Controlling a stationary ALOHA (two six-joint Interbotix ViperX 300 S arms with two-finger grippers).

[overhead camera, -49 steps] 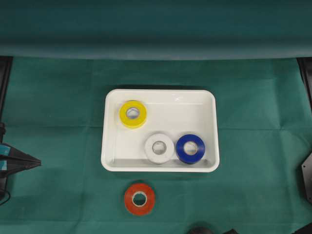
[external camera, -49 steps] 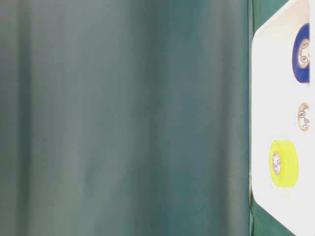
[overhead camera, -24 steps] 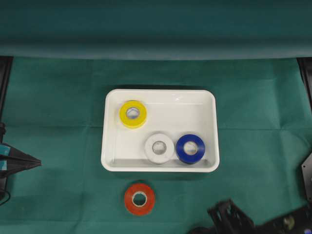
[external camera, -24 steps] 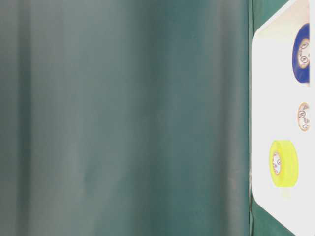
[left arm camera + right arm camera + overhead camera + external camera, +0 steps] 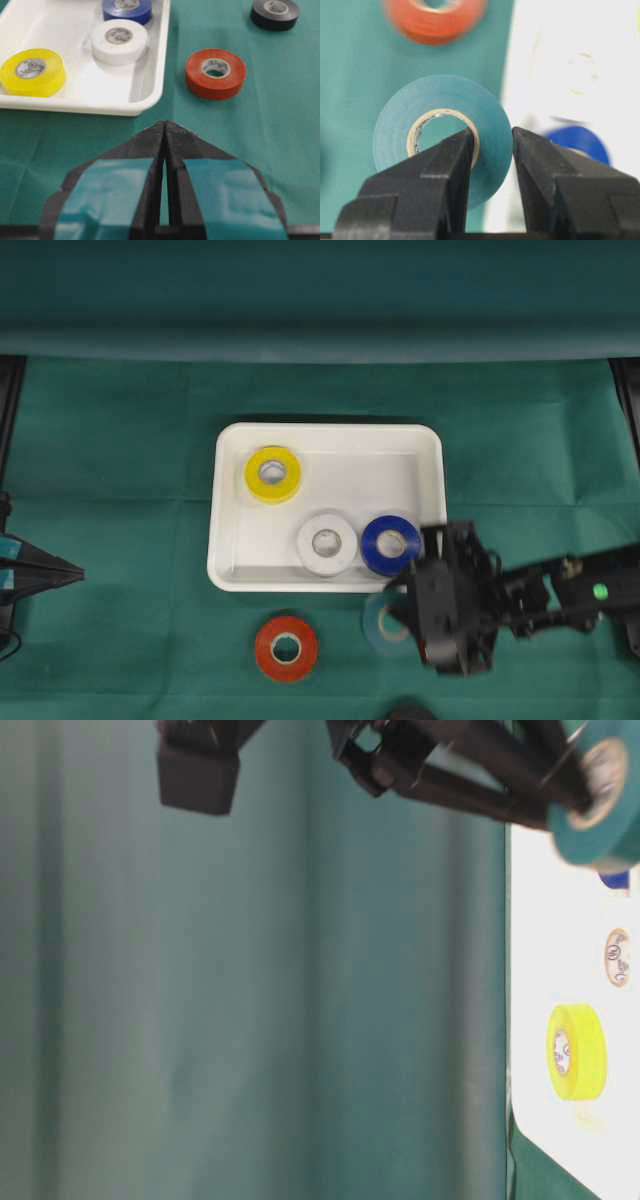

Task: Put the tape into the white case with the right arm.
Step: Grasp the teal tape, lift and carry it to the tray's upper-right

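1. A green-covered worktop (image 5: 120, 460) carries the white case (image 5: 430, 445), which sits just ahead of the right arm's jaws.
2. A red tape roll (image 5: 286, 648) lies flat on the cloth, off to one side of those jaws and just outside the case's near rim.
3. A black tape roll (image 5: 275, 13) rests on the cloth beyond the red one, well ahead of the left jaws.

six tape rolls (image 5: 215, 73), one white case (image 5: 431, 502), two arms (image 5: 560, 592).

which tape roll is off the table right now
The teal roll, pinched through its wall by the right gripper; every other roll lies flat in the white case or on the cloth.
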